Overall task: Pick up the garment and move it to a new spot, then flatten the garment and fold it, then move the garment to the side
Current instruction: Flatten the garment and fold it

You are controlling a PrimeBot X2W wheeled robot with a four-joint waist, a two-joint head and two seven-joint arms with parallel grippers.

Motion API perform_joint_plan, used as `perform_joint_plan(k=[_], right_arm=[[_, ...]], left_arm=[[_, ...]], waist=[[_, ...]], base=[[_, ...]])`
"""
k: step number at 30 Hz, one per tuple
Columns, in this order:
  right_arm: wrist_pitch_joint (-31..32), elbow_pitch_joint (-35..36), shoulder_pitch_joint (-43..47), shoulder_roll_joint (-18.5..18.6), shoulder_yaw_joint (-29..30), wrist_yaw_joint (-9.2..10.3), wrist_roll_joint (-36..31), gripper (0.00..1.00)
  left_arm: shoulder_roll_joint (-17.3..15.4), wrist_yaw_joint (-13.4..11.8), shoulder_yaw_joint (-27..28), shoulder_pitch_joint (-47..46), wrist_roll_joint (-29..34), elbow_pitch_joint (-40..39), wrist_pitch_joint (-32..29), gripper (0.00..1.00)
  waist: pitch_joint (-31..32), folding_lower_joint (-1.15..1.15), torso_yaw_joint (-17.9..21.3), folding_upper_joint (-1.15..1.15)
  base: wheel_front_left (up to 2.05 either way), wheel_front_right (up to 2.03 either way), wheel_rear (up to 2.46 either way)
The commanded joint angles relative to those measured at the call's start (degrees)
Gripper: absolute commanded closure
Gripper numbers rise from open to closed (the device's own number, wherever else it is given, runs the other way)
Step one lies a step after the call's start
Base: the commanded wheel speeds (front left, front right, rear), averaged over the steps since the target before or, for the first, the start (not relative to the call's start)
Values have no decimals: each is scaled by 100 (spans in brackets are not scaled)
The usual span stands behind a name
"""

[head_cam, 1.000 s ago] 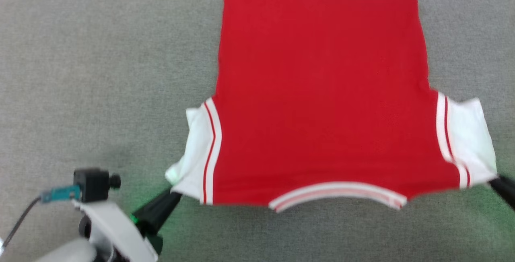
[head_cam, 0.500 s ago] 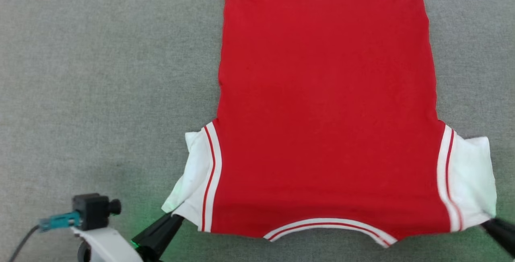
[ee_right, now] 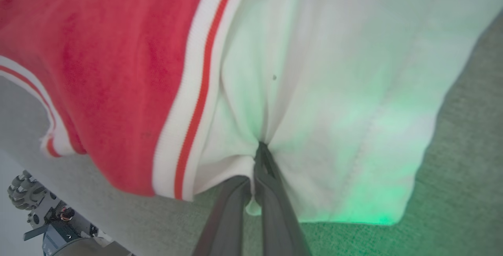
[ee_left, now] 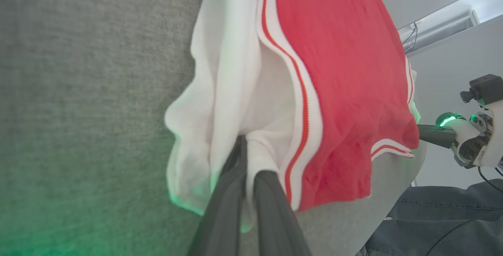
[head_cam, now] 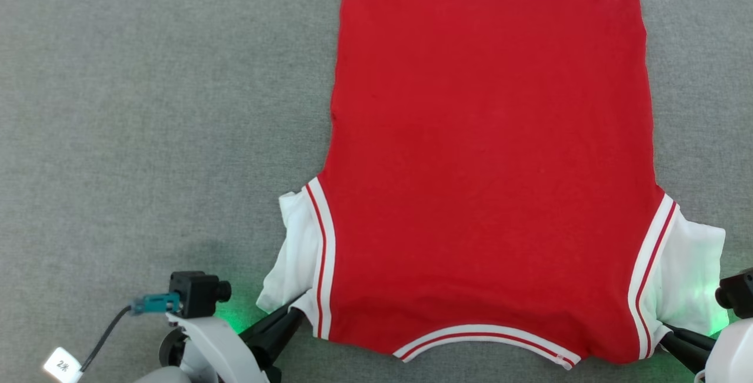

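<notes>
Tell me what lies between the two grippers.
In the head view, the shirt spans the whole stretch: the left gripper pinches one white sleeve, the right gripper the other, with its red body between.

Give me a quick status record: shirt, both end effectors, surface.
shirt: spread flat, neck band nearest the robot
left end effector: shut on the left sleeve, which is bunched
right end effector: shut on the right sleeve, which lies flatter
surface: grey fabric, shirt lying on it
fold: not yet begun
</notes>
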State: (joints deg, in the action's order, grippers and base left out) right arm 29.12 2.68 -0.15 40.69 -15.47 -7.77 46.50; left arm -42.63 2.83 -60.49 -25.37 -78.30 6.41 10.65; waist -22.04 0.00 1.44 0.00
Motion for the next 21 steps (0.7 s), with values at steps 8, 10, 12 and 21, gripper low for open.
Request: perform_joint_plan(k=[8, 10, 12, 21], right_arm=[[-577, 24, -359, -40, -576, 30, 13, 0], [-864, 325, -283, 118, -440, 30, 238, 0], [-1022, 649, -81, 528, -232, 32, 261, 0], [-747, 1519, 68, 1246, 1457, 30, 912, 0]], left_arm=[[421, 142, -117, -28, 30, 631, 8, 100], [396, 157, -115, -5, 53, 588, 37, 100], [364, 157, -114, 23, 80, 497, 54, 100], [319, 44, -140, -81, 285, -77, 49, 100]], waist=[[62, 0, 87, 0], [77, 0, 127, 0], [88, 0, 159, 0], [-71, 0, 129, 0]], base=[[0, 0, 0], [0, 0, 0], [0, 0, 0], [0, 0, 0]])
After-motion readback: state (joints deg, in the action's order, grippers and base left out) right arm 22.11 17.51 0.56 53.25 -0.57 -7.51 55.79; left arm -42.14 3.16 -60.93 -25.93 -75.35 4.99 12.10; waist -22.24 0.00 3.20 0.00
